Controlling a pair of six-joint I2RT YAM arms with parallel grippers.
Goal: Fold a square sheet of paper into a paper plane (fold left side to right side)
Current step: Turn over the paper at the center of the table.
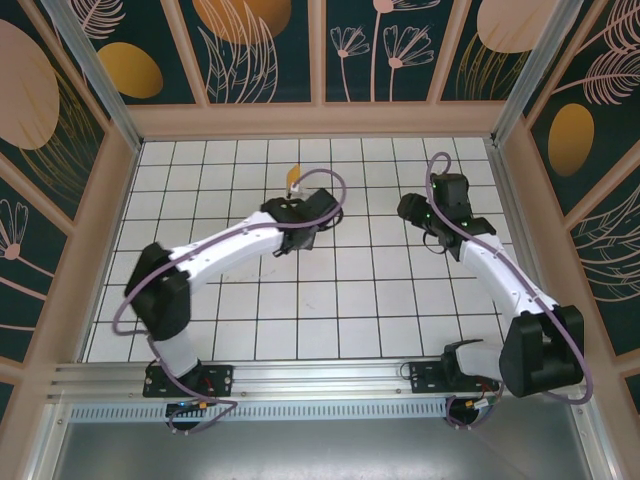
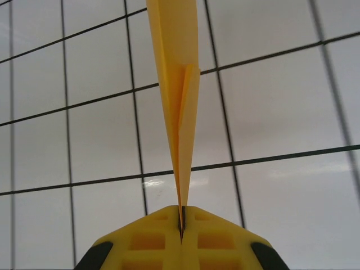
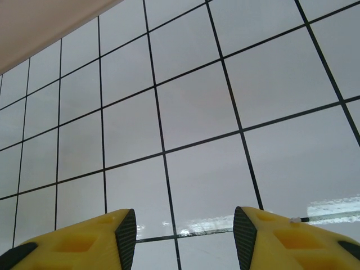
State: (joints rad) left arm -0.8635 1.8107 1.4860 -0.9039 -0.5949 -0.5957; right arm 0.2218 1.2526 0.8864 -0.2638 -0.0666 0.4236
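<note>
The paper plane (image 2: 179, 101) is a slim orange-yellow dart with a centre crease. It stands edge-on above the white grid table, pointing away from the camera in the left wrist view. My left gripper (image 2: 181, 222) is shut on its near tip, the yellow fingers pressed together on the paper. From above, a small piece of the plane (image 1: 292, 178) pokes out beyond the left gripper (image 1: 296, 192) at mid-table. My right gripper (image 3: 184, 236) is open with nothing between its fingers, hovering over bare tiles; from above the right gripper (image 1: 412, 210) sits right of the plane, apart from it.
The white grid table (image 1: 370, 290) is fenced by tan walls (image 1: 320, 120) at the back and both sides. A tan wall edge (image 3: 39, 22) lies at the upper left of the right wrist view. A metal rail (image 1: 320, 375) runs along the near edge by the arm bases.
</note>
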